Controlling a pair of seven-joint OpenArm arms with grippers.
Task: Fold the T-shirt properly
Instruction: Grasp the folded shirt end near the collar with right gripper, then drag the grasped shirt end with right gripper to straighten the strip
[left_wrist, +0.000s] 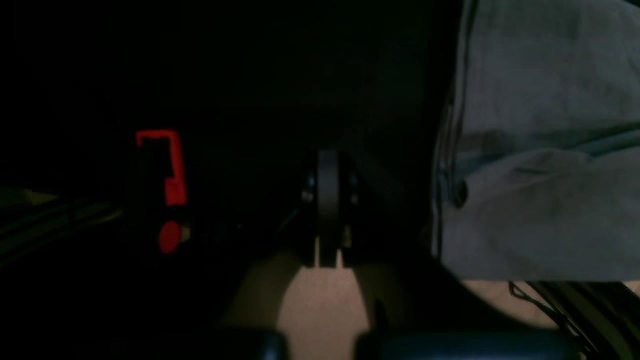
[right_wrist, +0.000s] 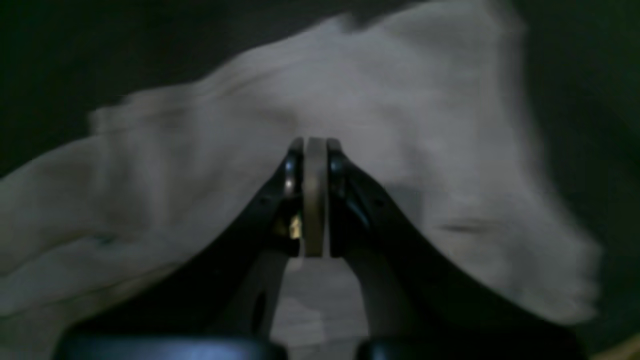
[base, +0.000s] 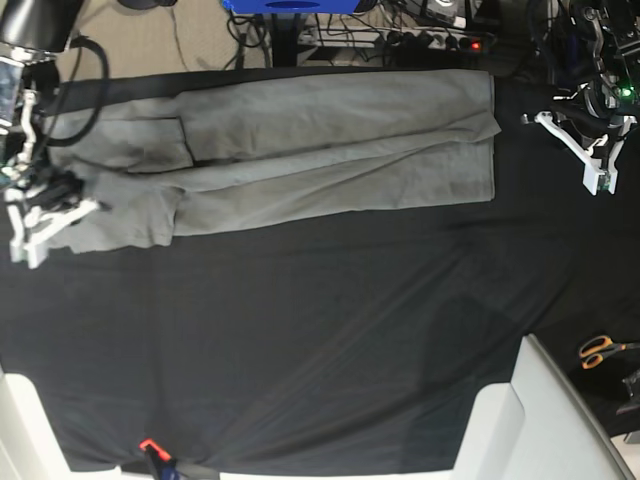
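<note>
Near the bottom edge of the base view, a red clamp (base: 148, 445) sits on the black cloth (base: 320, 340). Farther up, the T-shirt (base: 300, 150) lies folded lengthwise across the upper frame. Right gripper (base: 30, 232), at left, hovers over its sleeve end, jaws pressed together and empty; left gripper (base: 598, 180), upper right, likewise closed, clear of fabric.

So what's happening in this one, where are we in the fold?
A two-armed robot is folding a grey T-shirt on a table draped in black cloth. The shirt lies at the far edge, already folded lengthwise into a long band. The right gripper is shut and sits low at the sleeve end of the shirt; no cloth shows between its jaws. The left gripper, also shut, hangs off the other end, clear of the shirt, holding nothing.
</note>
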